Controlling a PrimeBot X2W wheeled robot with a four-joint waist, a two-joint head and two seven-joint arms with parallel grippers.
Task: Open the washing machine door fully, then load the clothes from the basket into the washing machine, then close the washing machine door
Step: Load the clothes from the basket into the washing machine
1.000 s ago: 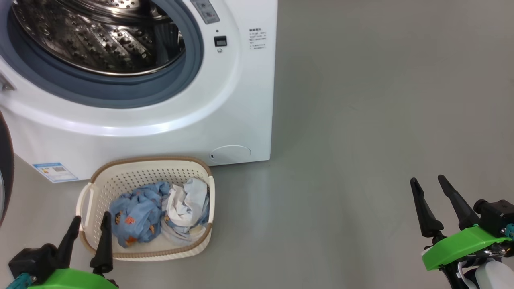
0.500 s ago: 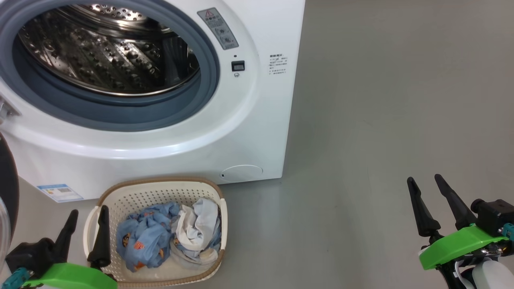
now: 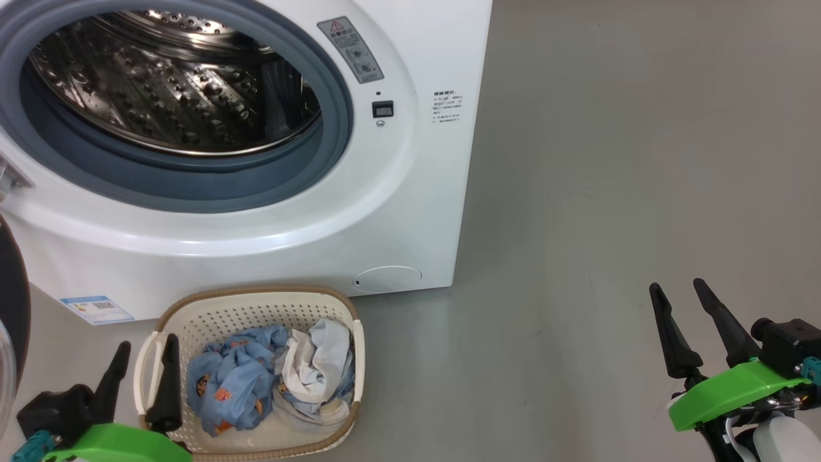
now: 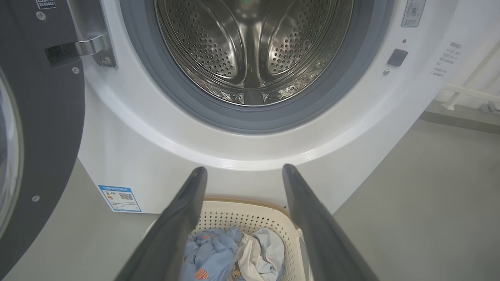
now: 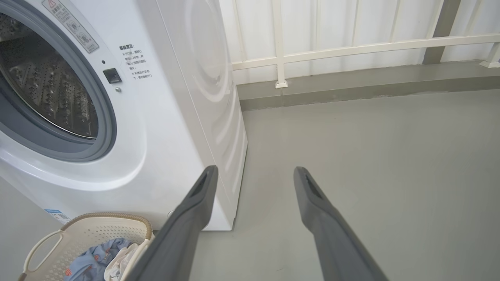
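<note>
much grey floor (image 3: 609,192) spreads right of the washing machine (image 3: 410,212) and basket (image 3: 256,290).

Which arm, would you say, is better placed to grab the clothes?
Left: the left end effector, open, hovers at the basket holding the clothes; the right end effector is far off.
</note>
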